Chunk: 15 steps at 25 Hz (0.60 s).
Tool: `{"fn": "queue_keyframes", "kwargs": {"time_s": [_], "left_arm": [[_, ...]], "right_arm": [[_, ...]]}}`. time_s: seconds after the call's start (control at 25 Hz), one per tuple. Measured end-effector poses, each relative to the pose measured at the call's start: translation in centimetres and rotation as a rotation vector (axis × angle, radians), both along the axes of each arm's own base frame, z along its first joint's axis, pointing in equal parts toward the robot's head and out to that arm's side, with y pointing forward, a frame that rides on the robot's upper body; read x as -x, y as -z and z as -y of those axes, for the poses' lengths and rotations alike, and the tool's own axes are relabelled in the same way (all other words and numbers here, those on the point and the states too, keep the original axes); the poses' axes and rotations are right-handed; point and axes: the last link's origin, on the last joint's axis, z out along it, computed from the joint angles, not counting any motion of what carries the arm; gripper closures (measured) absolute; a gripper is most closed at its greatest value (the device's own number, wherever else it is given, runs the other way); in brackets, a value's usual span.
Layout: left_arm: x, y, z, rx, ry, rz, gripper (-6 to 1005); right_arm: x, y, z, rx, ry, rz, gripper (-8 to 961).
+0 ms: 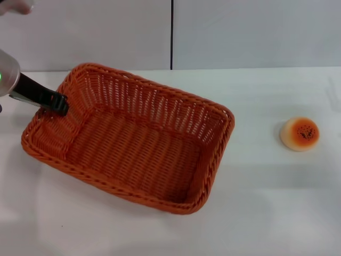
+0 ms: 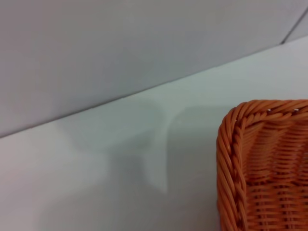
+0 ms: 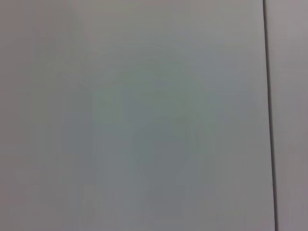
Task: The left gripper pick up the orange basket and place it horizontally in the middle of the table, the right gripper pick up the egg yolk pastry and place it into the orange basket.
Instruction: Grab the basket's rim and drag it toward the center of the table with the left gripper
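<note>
The table (image 1: 277,213) spreads wide and white in front of me, running back to the grey wall (image 1: 240,32), and most of what I have to do on it looks unfinished. The orange basket (image 1: 133,144) is the biggest thing here: it sits left of centre, open side up, its long axis slewed so the left end lies farther back-left and the other end comes nearer and to the right, so I judge it is not yet squared up horizontally in the middle. My left gripper (image 1: 59,103) reaches in from the far left, its black tip right at the braided rim of the basket's left short wall; it appears to be on that rim, but I cannot tell from here whether the fingers are pinching it or spread, and my left wrist view shows only a corner of the rim and bare table. The basket appears to rest on the table, so the first step seems in hand, not done. The egg yolk pastry (image 1: 299,133) lies well apart to the right, alone, seeded top up, untouched. My right gripper is nowhere in view; its wrist camera sees only wall. So the basket needs straightening and the whole pastry step remains.
</note>
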Motion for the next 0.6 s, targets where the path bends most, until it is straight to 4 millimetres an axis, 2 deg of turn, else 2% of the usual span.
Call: {"fn": "queue_keyframes", "kwargs": {"time_s": [0.32, 0.52, 0.6], "left_arm": [[-1.4, -0.2, 1.4, -0.049, -0.003, 0.135, 822], [-0.5, -0.1, 2.1, -0.042, -0.035, 0.145, 827], [0.7, -0.6, 2.4, -0.072, -0.072, 0.154, 828]], "right_arm": [[0.2, -0.1, -0.2, -0.003, -0.01, 0.0, 271], [0.4, -0.2, -0.4, -0.006, -0.017, 0.005, 271], [0.5, -0.3, -0.7, -0.004, -0.019, 0.007, 271]]}}
